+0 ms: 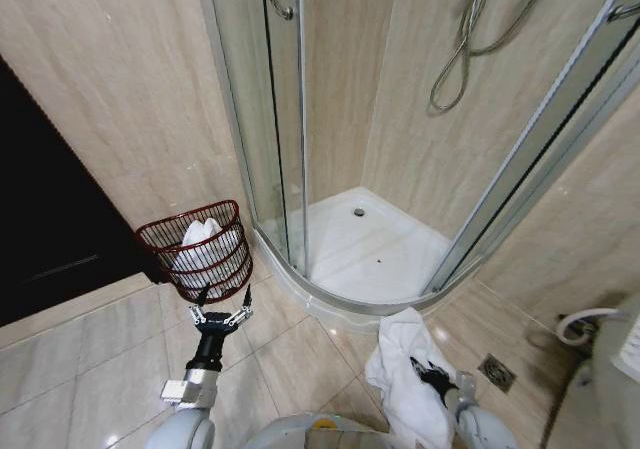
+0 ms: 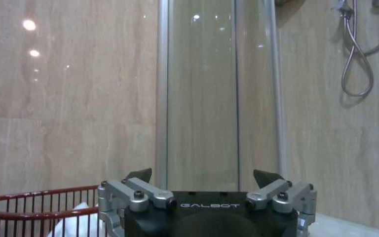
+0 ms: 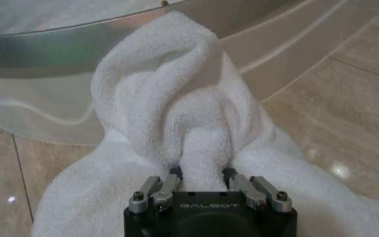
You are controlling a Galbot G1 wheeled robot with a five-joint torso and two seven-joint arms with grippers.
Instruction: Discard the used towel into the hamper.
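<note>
While the right gripper [image 3: 203,185] pinched a fold of the soft, limp white terry towel [image 1: 400,359], the left gripper [image 1: 220,314] hung open near the red-brown wire hamper [image 1: 160,239].

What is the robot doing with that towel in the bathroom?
The robot is tidying up. Its right gripper is pinching a fold of the white towel, which is on the tiled floor beside the shower tray. Its left gripper is open, holding nothing, just in front of the red hamper. The hamper already has something white in it. The towel is not in the hamper yet.
</note>
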